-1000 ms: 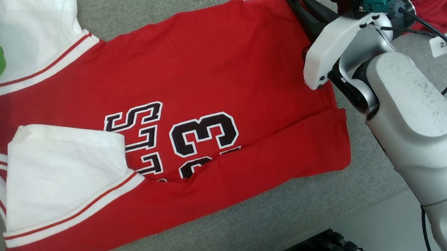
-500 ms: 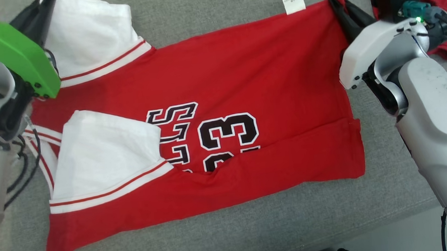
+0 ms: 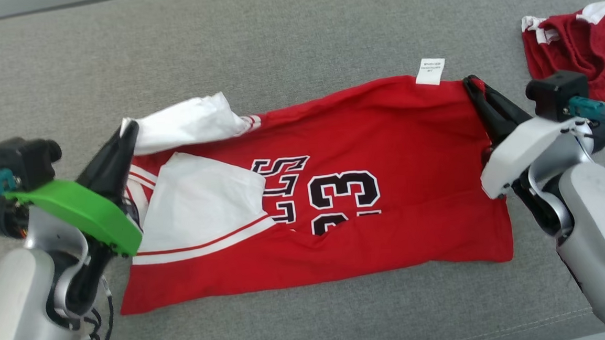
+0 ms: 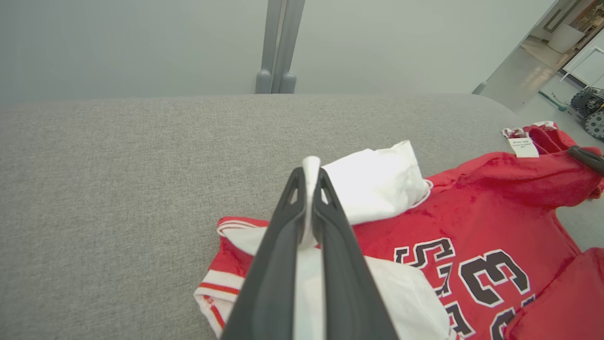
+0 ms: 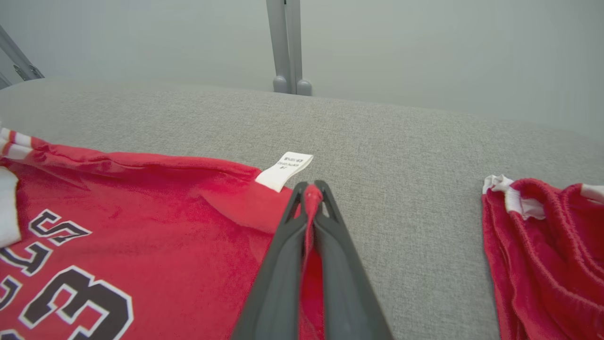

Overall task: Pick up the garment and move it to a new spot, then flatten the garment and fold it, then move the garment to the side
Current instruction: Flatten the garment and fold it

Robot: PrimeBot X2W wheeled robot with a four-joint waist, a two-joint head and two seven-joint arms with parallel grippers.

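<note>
Head view. Item: the garment (image 3: 394, 127), a bright red T-shirt, lies across the middle of a grey fabric surface (image 3: 273, 40). Condition: partly folded. The near long edge is turned up over the lower part of the black print (image 3: 343, 188), and the near white sleeve (image 3: 204, 202) is laid onto the chest. A white tag (image 3: 430, 71) sits at the far edge, towards the right end.

Left gripper (image 3: 130, 129): fingers pressed together, pinching the far white sleeve (image 3: 189, 121) at the garment's left end. The left wrist view shows a strip of white cloth caught between the two dark fingers (image 4: 278, 264).

Right gripper (image 3: 470, 82): fingers pressed together, pinching the red far corner at the garment's right end, just beside the tag. The right wrist view shows red cloth held between the fingertips. Both pinched ends appear lifted a little off the surface.

Also present: a smaller, darker red garment (image 3: 583, 42) with white trim, bunched at the surface's far right, apart from the T-shirt.
</note>
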